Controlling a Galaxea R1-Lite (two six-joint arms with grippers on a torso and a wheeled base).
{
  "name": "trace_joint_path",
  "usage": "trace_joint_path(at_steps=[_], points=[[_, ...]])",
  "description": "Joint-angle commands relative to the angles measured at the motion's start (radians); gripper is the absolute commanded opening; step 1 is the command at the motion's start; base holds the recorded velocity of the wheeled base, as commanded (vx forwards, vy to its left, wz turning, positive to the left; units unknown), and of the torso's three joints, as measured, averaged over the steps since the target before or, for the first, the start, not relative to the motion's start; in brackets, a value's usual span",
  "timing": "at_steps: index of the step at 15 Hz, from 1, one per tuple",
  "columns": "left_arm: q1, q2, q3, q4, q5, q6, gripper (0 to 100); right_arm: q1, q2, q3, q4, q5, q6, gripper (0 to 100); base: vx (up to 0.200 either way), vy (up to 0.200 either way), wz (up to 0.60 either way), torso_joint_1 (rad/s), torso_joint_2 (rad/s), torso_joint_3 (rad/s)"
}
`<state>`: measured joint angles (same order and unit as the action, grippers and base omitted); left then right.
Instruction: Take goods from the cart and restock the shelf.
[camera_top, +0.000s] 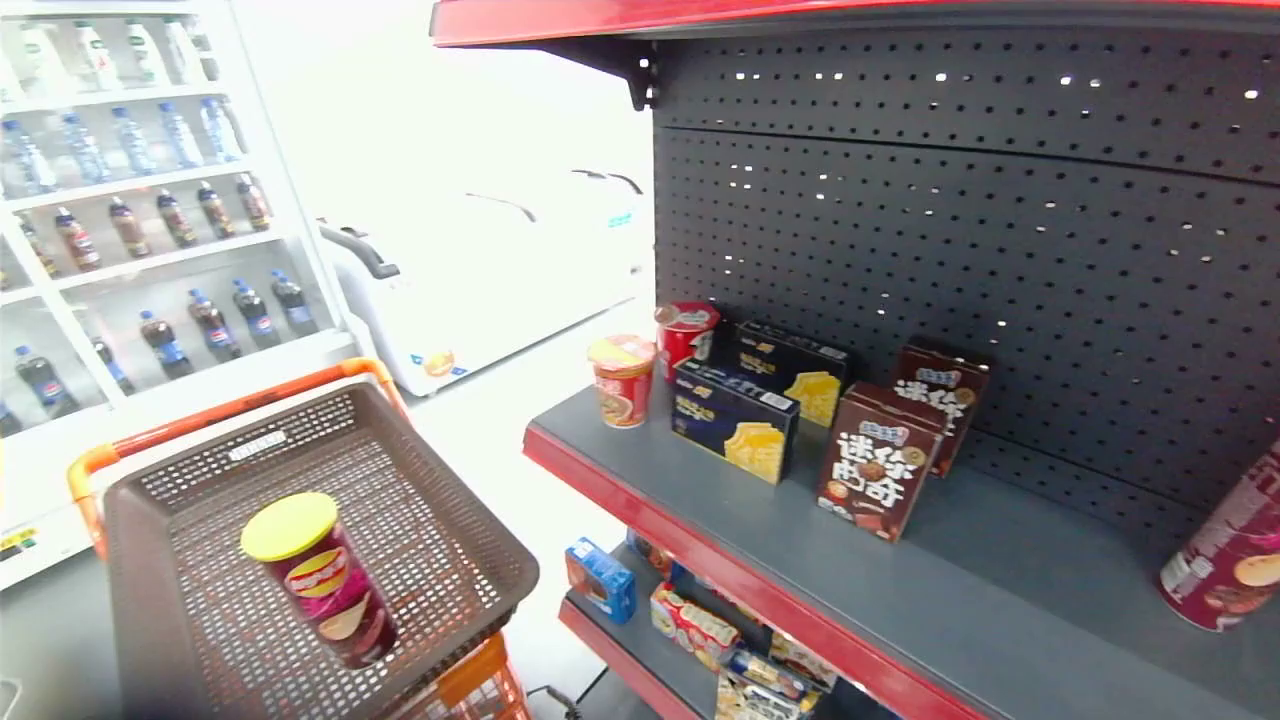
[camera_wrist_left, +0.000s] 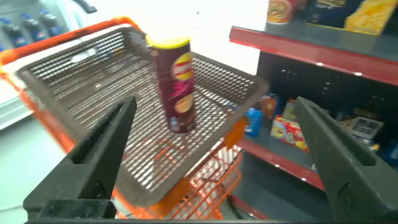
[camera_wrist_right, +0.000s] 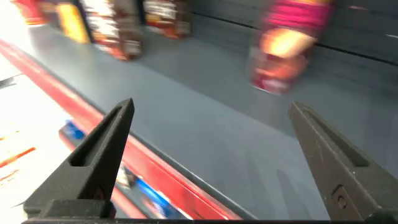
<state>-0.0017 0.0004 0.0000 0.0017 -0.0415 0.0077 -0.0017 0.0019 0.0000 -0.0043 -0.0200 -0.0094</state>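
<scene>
Wide open at the left gripper (camera_wrist_left: 211, 165), nothing between the fingers; pointed at the chip can (camera_wrist_left: 176, 84) from near, not touching it. Wide open as well at the right gripper (camera_wrist_right: 211, 162), nothing held, hanging over a bare stretch of the shelf (camera_wrist_right: 205, 118). Out from the left gripper, then: upright on the mesh floor of the brown basket (camera_top: 200, 465) atop the orange cart (camera_top: 225, 410), alone in there, capped with a yellow lid (camera_top: 289, 525). Judging by looks, light for its bulk: a stiff tube with a smooth, glossy wall, so apt to slip under a loose pinch and to dent under a hard one, with brittle contents inside. Tall and narrow too, hence easy to topple with a stray nudge from one finger. Best taken across the round body at about mid-height, well below the lid, fingers level on opposite sides, squeezed just firmly enough; not by the lid, likely to pop off. Farther out, on the shelf: a second can (camera_top: 1225, 560) at the far right, brown boxes (camera_top: 880, 460), dark blue boxes (camera_top: 735, 420) and cup noodles (camera_top: 622, 380), with bare grey room between the boxes and that can for setting down.
</scene>
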Motion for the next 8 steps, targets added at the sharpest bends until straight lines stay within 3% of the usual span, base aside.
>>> trace_joint_path(at_steps=[1,2,4,7,8], points=[[0.0,0.0,0.0,0.0,0.003,0.002,100,0.0,0.0,0.0,0.001,-0.001,0.006,100,0.0,0.0,0.6,0.002,0.0,0.007],[0.002,0.0,-0.009,-0.005,0.017,0.009,100,0.0,0.0,0.0,0.001,-0.001,0.006,100,0.0,0.0,0.0,0.0,0.0,0.0],[0.0,0.087,-0.17,0.049,0.018,0.097,100,0.0,0.0,0.0,0.001,-0.001,0.009,100,0.0,0.0,0.0,0.0,0.0,0.0],[0.012,0.507,-0.491,0.135,0.118,0.107,100,0.0,0.0,0.0,0.001,-0.001,0.009,100,0.0,0.0,0.0,0.0,0.0,0.0],[0.028,0.67,-0.589,0.129,0.189,0.104,100,0.0,0.0,0.0,0.001,-0.001,0.009,100,0.0,0.0,0.0,0.0,0.0,0.0]])
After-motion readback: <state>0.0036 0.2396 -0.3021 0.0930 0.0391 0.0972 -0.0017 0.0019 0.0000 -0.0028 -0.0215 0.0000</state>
